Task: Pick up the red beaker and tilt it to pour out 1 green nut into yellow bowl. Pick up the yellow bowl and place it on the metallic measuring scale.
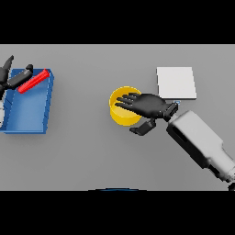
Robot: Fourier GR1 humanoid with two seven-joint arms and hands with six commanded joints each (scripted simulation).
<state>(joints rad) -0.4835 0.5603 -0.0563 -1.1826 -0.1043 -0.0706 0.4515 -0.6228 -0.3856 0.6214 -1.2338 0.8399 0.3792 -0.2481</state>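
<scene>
1. Across the whole frame runs the grey table [92, 156]; I can read no writing, brand or label on it or on anything it carries.
2. At the far left sits a blue tray [27, 114], its left edge cut off by the frame and partly covered by my left arm.
3. At the upper right lies the metallic measuring scale [176, 82], a pale flat square with nothing on it; a small bluish mark shows at its lower edge, too small for me to read.
4. Left of the scale and just apart from it, near the middle of the frame, stands the yellow bowl [120, 115], upright with its mouth facing up. My fingers hide much of its inside, so I cannot tell whether a nut lies in it.
5. My right hand [149, 105] comes in from the lower right. Its fingers are stretched and a little spread over the bowl's right rim, and the thumb hangs below the bowl's lower right side. Whether they touch the bowl I cannot tell.
6. At the upper left is my left hand [13, 79], partly cut by the frame edge, its fingers open and spread near the lower end of the red beaker [34, 81].
7. That beaker lies in the upper part of the tray, its long axis running from lower left to upper right. Its contents are hidden from me.
</scene>
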